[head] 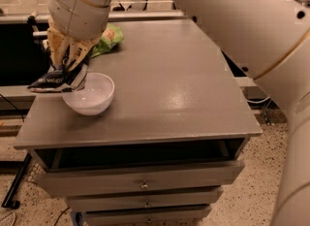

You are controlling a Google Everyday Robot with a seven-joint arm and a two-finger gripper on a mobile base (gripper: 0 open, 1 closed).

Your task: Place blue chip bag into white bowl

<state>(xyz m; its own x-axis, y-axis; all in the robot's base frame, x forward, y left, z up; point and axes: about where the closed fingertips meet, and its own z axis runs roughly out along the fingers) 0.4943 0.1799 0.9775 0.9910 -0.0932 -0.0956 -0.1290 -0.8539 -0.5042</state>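
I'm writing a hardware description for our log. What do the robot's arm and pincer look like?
The arm is made of thick, rounded, cream-white segments with thin tan bands at the joints. The pincer, by the white bowl at the left edge of the table, has pale yellowish fingers. No cables show.
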